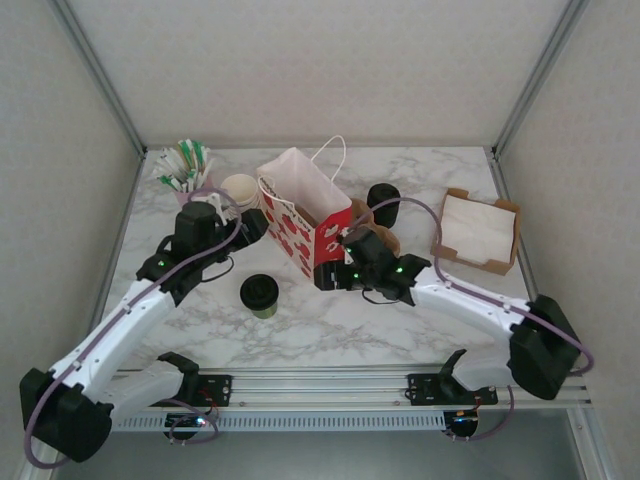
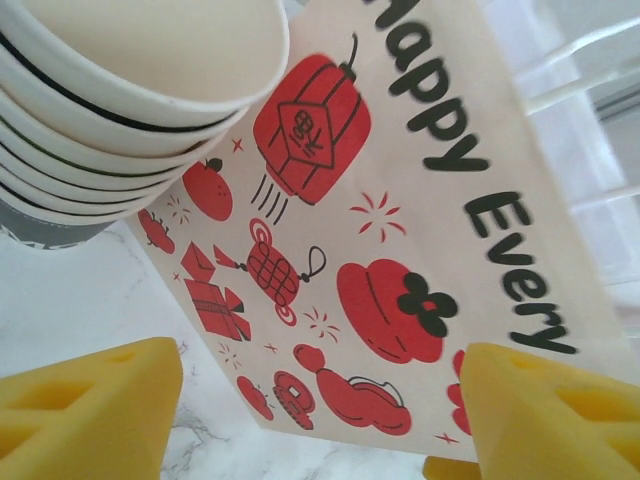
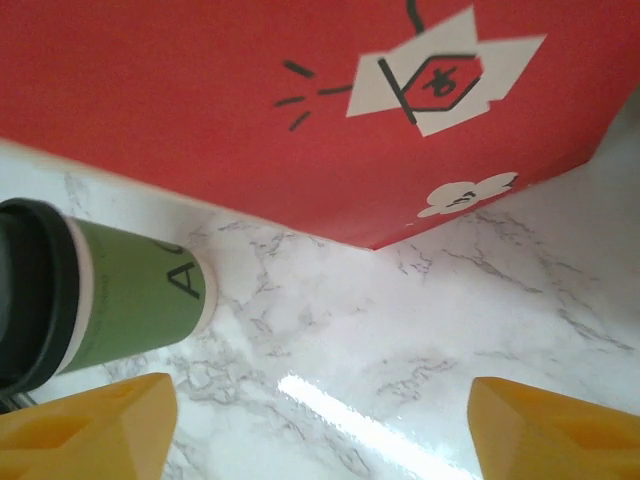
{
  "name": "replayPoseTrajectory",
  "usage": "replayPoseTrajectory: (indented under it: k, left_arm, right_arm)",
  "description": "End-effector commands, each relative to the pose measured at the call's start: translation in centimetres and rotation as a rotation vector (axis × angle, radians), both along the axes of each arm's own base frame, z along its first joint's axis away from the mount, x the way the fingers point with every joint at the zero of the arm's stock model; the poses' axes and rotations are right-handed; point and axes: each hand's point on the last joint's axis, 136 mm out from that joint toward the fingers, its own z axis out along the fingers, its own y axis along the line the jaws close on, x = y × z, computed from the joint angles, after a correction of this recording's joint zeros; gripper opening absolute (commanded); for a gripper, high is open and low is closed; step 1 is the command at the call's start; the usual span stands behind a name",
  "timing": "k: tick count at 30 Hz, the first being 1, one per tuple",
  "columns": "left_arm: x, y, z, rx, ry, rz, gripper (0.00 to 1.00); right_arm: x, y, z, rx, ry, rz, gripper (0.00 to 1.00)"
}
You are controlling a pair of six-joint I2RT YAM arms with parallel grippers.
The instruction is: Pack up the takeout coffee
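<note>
Marble counter [image 1: 330, 330], from above: the left arm [image 1: 140, 305] stretches forward to the left side of the paper bag [image 1: 300, 190], and the right arm [image 1: 470, 305] bends inward to its near corner. The takeout coffee [image 1: 260, 295] stands upright before the bag, between both arms, lid upward. Left wrist: the left fingers [image 2: 90, 410] stand wide apart, empty, facing the bag. Right wrist: the right fingers [image 3: 90, 430] are wide, empty; the coffee is at left.

Red/white bag [image 1: 298, 205], green/blk cup [image 1: 260, 296]
</note>
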Motion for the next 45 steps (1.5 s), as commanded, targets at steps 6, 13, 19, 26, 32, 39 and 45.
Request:
replayPoseTrajectory:
  k: [6,13,19,26,32,39,45]
  left_arm:
    - [-3.2,3.4,2.8,-0.003,-0.060,0.127,0.99]
    - [-5.8,5.0,1.3,-0.032,-0.012,0.183,1.00]
    - [-7.2,6.4,-0.6,-0.020,0.037,0.243,1.00]
    - [-7.8,7.1,-1.2,-0.043,0.030,0.273,1.00]
    - [-7.5,8.3,-2.4,-0.014,0.050,0.297,1.00]
    - [-6.5,9.5,-3.5,-0.037,0.089,0.287,0.99]
    - [-5.8,11.1,-5.2,-0.178,0.127,0.281,0.99]
  right_arm:
    - [-2.4,-4.0,2.3,-0.067,-0.009,-0.033,0.99]
    - [-3.9,-4.8,4.5,-0.043,-0.008,-0.057,0.99]
    - [-5.1,-3.4,5.5,-0.136,-0.034,-0.046,0.99]
    - [-6.0,0.9,6.4,-0.287,-0.098,0.027,0.99]
    - [-7.2,6.0,6.8,-0.342,-0.147,0.153,0.99]
    - [-8.8,10.9,6.6,-0.406,-0.124,0.327,0.98]
    - [-8.9,13.6,6.1,-0.431,-0.072,0.374,0.92]
